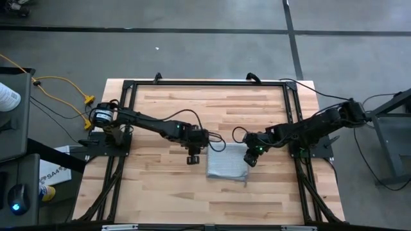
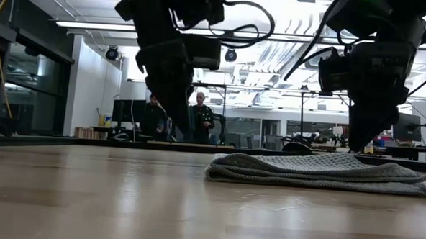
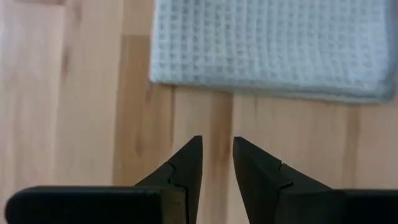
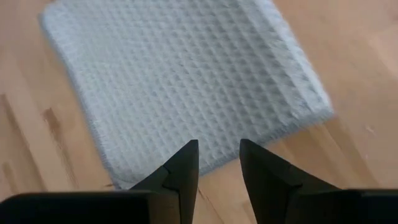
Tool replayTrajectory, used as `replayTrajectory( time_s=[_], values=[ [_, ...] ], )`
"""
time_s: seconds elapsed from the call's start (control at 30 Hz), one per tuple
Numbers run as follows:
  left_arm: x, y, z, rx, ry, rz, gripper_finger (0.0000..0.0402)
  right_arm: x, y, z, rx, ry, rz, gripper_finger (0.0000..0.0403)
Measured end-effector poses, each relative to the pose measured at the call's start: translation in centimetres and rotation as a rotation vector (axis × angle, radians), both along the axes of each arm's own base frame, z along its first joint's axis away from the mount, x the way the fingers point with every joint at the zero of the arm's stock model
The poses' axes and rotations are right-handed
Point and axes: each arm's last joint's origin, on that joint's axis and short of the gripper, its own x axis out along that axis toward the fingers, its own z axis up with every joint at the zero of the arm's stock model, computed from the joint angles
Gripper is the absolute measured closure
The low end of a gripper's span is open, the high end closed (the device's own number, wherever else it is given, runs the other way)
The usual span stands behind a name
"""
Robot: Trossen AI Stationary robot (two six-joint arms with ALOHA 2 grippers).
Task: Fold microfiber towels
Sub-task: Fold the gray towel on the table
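Left gripper (image 1: 193, 158) raised over bare wood just beside the towel's left edge, fingers (image 3: 186, 171) slightly parted, pinching nothing. Microfiber towel (image 1: 227, 163) folded flat, right of centre on the wooden table (image 1: 160, 192), clear of every table edge. Right gripper (image 1: 251, 158) poised above the towel's right edge, fingers (image 4: 183, 165) slightly parted, empty. Wide open tabletop left and front.

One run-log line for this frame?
towel: folded, flat on table | left gripper: open, empty, beside towel | right gripper: open, empty, above towel
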Motion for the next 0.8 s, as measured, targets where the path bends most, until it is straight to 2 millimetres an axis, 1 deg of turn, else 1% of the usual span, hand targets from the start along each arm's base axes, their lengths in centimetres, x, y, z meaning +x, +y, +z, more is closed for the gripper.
replayTrajectory(
  time_s=[0.07, 0.2, 0.33, 0.43, 0.5, 0.6, 0.7, 0.8],
  values=[
    [-0.3, 0.3, -0.3, 0.008, -0.026, -0.013, 0.0314, -0.5, -0.1, 0.3, -0.007, 0.014, -0.032, 0.0292],
    [-1.7, 0.3, -0.5, 0.019, -0.096, -0.040, 0.0314, -1.2, 0.2, 1.2, -0.021, -0.005, -0.108, 0.0292],
    [-3.1, 0.5, -0.1, 0.020, -0.191, -0.076, 0.0314, -1.6, 0.4, 1.9, 0.000, -0.035, -0.202, 0.0292],
    [-4.1, 0.5, 0.7, 0.040, -0.273, -0.119, 0.0314, -1.9, 0.8, 1.6, 0.023, -0.046, -0.282, 0.0292],
    [-4.8, 0.5, 0.8, 0.032, -0.282, -0.145, 0.0314, -2.4, 1.1, 1.0, 0.043, -0.036, -0.319, 0.0292],
    [-5.2, 0.5, 0.9, 0.018, -0.298, -0.166, 0.0314, -2.7, 1.5, 0.1, 0.086, -0.063, -0.365, 0.0292],
    [-5.4, 0.5, 0.7, 0.011, -0.293, -0.161, 0.0314, -3.1, 1.9, -0.6, 0.108, -0.073, -0.382, 0.0292],
    [-5.6, 0.4, 0.4, -0.031, -0.277, -0.160, 0.0314, -3.2, 2.5, -1.0, 0.137, -0.113, -0.389, 0.0292]
  ],
)
